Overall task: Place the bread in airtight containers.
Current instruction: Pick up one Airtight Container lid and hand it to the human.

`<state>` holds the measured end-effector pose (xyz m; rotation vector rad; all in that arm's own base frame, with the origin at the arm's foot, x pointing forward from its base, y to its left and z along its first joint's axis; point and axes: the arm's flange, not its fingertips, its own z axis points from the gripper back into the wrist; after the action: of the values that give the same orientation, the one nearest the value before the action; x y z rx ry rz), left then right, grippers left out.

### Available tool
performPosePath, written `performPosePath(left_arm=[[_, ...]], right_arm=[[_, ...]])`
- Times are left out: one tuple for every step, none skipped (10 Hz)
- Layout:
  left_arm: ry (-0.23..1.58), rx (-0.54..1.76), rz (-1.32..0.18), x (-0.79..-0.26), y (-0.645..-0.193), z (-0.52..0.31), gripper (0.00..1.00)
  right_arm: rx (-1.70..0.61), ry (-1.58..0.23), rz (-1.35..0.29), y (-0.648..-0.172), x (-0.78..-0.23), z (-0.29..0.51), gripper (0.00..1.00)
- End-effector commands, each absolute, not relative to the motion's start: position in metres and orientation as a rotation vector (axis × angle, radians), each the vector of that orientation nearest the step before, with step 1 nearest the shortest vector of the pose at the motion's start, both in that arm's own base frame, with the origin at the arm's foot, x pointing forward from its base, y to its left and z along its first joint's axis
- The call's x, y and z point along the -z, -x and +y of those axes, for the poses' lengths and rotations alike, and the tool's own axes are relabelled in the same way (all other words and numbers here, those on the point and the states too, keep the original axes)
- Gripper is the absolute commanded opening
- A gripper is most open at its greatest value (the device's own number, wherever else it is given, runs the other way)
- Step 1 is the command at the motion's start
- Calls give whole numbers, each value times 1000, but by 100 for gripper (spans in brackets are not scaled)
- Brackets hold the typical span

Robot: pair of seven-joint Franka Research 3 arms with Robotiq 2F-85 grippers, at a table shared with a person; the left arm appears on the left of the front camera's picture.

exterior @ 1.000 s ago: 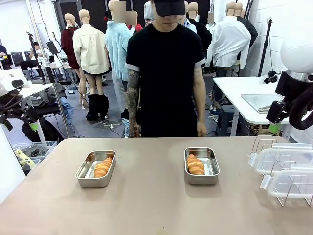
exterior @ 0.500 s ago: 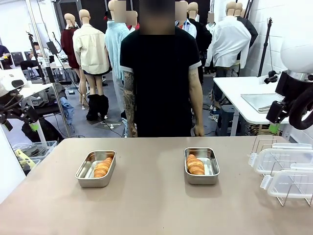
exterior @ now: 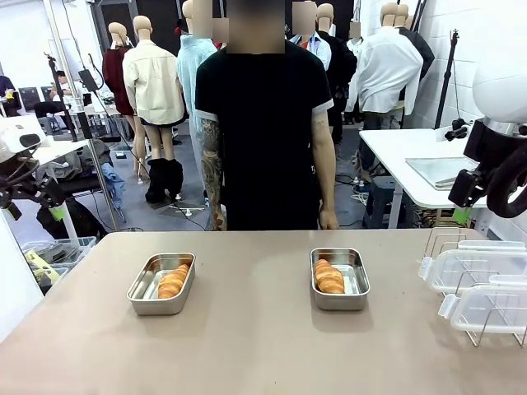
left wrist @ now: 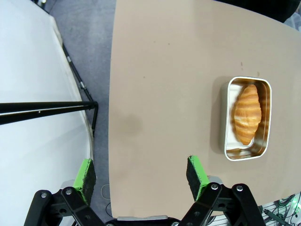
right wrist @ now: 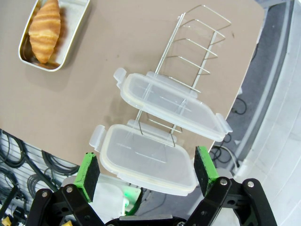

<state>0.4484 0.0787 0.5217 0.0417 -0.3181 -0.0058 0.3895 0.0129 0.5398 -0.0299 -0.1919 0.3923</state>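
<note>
2 small rectangular stainless-steel tins with rounded corners sit well apart on the tan table [exterior: 247,354]. They are the left tin [exterior: 158,307] and the right tin [exterior: 339,302]. The left croissant [exterior: 173,281], golden-brown and ridged, lies inside the left tin. The right croissant [exterior: 329,277], of the same kind, lies inside the right tin. So the bread is in its containers, 1 piece per tin, and that part of the task looks done.

Neither tin is covered. 2 clear plastic lids [exterior: 473,267] rest on a thin wire rack [exterior: 440,239] at the table's right edge, well apart from both tins. Judging by this, sealing is what is left: each lid has to come off the rack and be pressed onto a tin.

The left gripper [left wrist: 141,174] hangs above the table's left edge with its green-padded fingers spread wide and nothing between them. The left tin [left wrist: 227,122] lies off to its side. The right gripper [right wrist: 146,172] hovers over the lids [right wrist: 171,106], its fingers also spread apart and empty, touching neither lid.

A person [exterior: 263,123] in a black T-shirt stands at the far side, arms hanging down.
</note>
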Motion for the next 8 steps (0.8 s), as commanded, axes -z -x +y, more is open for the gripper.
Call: performPosePath(left_arm=[[-68,-15,-316,-522,-445,78,100],[-68,-15,-316,-522,-445,78,100],[-68,-15,-316,-522,-445,78,100],[-68,-15,-316,-522,-445,78,100],[-68,-15,-316,-522,-445,78,100],[-68,-15,-316,-522,-445,78,100],[-68,-15,-316,-522,-445,78,100],[-68,-15,-316,-522,-445,78,100]], right_arm=[[-392,30,-192,-390,-540,13,100],[-559,124,-149,-359,-543,17,100],[-743,212,-88,-334,-542,20,100],[-981,267,53,-315,-535,20,100],[-1202,230,204,-307,-532,18,100],[-1255,188,262,-310,-525,16,100],[-1329,118,291,-318,-515,13,100],[-1001,127,134,-305,-527,26,100]])
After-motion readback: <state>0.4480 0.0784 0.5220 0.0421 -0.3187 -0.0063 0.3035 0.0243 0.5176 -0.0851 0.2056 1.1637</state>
